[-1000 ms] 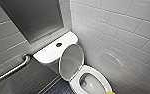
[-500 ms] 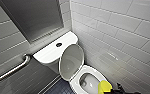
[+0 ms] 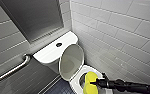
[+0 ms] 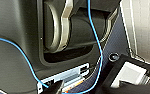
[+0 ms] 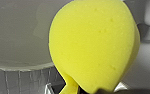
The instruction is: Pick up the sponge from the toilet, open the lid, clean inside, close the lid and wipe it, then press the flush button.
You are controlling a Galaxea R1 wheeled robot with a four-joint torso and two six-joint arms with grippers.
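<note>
Right claw clamps sponge over toilet | head view: lid upright | right wrist: sponge squeezed

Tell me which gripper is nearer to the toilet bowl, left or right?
Right. The right gripper holds the sponge just over the bowl. The left gripper is back beside the robot's body.

Sponge moved further in over toilet; more R arm showing.
</note>
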